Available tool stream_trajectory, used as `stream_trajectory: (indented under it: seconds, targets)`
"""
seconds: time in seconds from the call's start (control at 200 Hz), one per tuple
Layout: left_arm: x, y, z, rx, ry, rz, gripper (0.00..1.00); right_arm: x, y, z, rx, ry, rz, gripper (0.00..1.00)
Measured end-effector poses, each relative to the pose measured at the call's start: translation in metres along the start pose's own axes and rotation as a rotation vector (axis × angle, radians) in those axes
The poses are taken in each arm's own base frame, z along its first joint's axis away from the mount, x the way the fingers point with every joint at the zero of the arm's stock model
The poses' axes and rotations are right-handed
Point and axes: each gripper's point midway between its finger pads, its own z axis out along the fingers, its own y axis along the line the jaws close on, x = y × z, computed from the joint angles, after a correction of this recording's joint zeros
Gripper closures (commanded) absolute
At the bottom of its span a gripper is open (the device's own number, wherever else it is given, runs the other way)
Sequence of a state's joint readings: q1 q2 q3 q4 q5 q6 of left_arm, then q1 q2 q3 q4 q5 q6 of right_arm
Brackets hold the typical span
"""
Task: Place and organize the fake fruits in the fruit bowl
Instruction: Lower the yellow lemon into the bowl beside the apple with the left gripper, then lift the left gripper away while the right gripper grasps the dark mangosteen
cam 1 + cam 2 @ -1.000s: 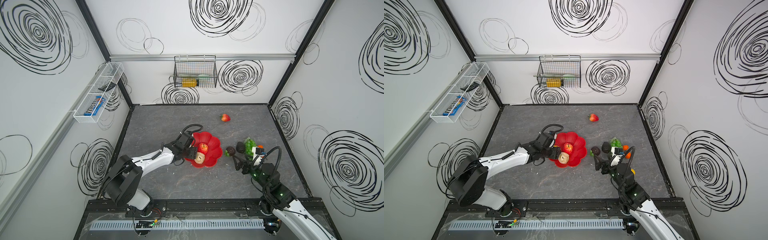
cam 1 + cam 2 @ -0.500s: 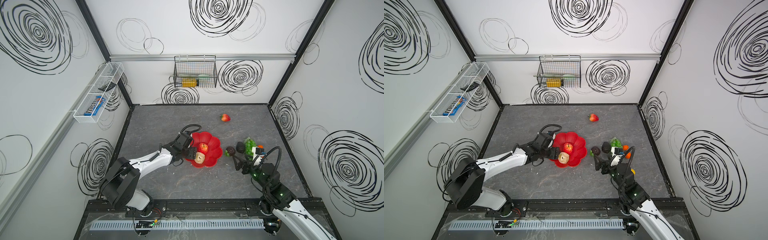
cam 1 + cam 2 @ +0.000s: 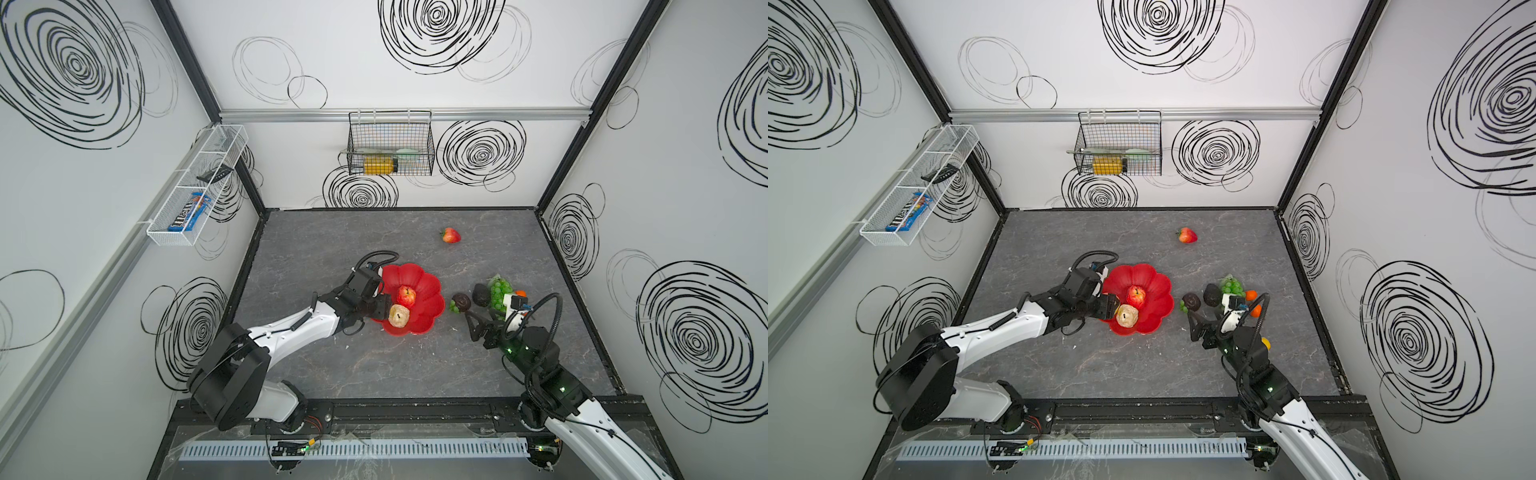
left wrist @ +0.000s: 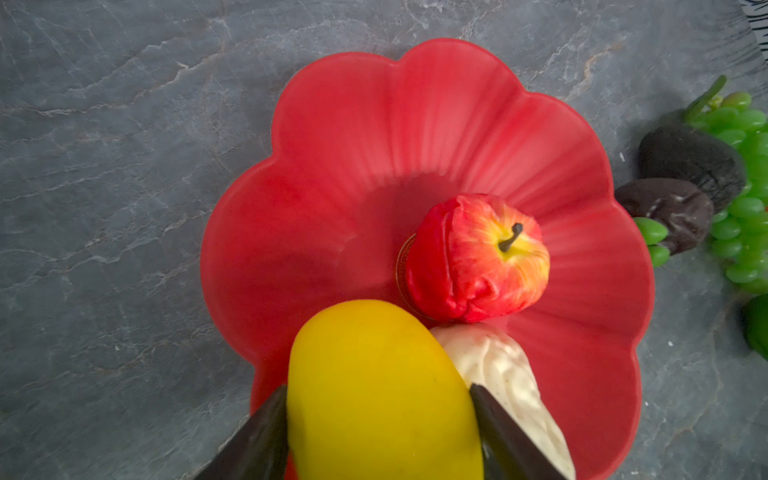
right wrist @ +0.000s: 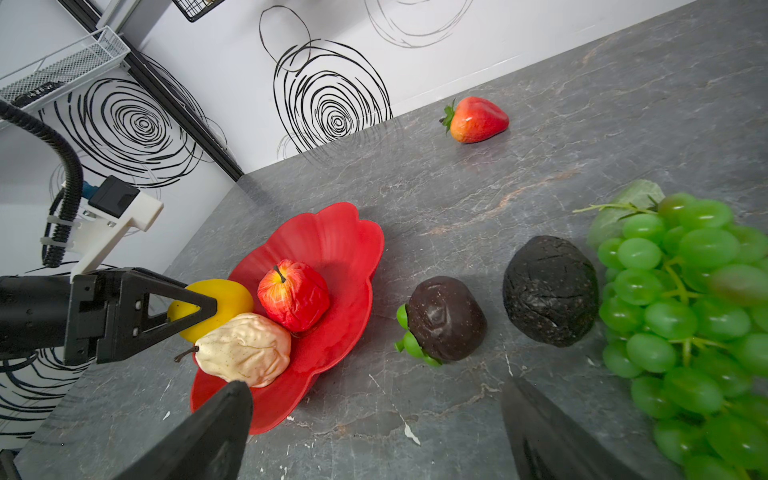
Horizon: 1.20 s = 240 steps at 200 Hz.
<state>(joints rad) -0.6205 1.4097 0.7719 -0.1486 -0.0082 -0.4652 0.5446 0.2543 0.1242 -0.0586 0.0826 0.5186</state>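
The left gripper (image 4: 378, 388) is clamping a yellow lemon (image 5: 232, 297), one dark finger (image 4: 257, 436) pressing on each side of it, and is holding it at the near-left edge of the fruit bowl (image 4: 374, 145) (can't tell from any view whether the lemon's underside is touching the dish). The lemon is sitting right against the beige pear (image 4: 507, 374), which is lying inside the bowl by its near rim, and the red apple (image 4: 478, 257) is standing stem-up at approx the bowl's ctr, right against the pear. In both top views the bowl is resting about mid-way across the grey marbled tabletop (image 3: 374, 374). The right gripper (image 5: 374, 384) is hovering low over the tabletop w/ its jaws spread wide and nothing btwn them, on the near side of the mangosteen (image 5: 446, 318). The mangosteen is lying just right of the bowl, not touching it; the dark avocado (image 5: 550, 291) is lying just beside it, and the green grapes (image 5: 685, 311) are spreading out next to the avocado. Two tiny oranges (image 3: 1250, 295) are peeking out beyond the right wrist in a top view. The strawberry (image 5: 478, 119) is lying alone toward the back wall, well apart from the rest. On the back wall a black wire basket (image 3: 390, 133) is holding a yellow bottle (image 3: 376, 164); a white mesh tray (image 3: 170, 239) is hanging on the left wall.
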Motion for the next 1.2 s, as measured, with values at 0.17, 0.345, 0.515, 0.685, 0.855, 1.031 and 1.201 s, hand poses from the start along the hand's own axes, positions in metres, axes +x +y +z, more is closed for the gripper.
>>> stream_trajectory:
  seconds: [0.17, 0.345, 0.515, 0.685, 0.855, 1.031, 1.201]
  targets:
    - [-0.010, -0.003, 0.001, 0.035, -0.031, -0.023, 0.34, -0.001, 0.001, 0.000, -0.002, -0.004, 0.000, 0.03]
    - [-0.012, -0.003, 0.011, 0.044, -0.024, -0.039, 0.32, -0.001, 0.001, 0.000, -0.003, -0.005, 0.000, 0.03]
    - [-0.004, 0.000, 0.022, 0.032, 0.006, -0.046, 0.28, -0.002, 0.001, 0.000, -0.006, -0.010, 0.001, 0.03]
    - [-0.003, 0.001, 0.023, 0.027, 0.010, -0.051, 0.23, -0.003, 0.001, 0.000, -0.006, -0.010, 0.001, 0.03]
    - [-0.004, 0.003, 0.022, 0.015, 0.005, -0.051, 0.19, -0.003, 0.002, 0.000, -0.007, -0.013, 0.001, 0.03]
    - [-0.006, 0.005, 0.019, 0.007, -0.003, -0.051, 0.21, -0.004, 0.002, 0.000, -0.009, -0.016, 0.002, 0.03]
    - [-0.008, 0.004, 0.015, 0.009, -0.014, -0.051, 0.22, -0.004, 0.002, 0.000, -0.009, -0.016, 0.002, 0.03]
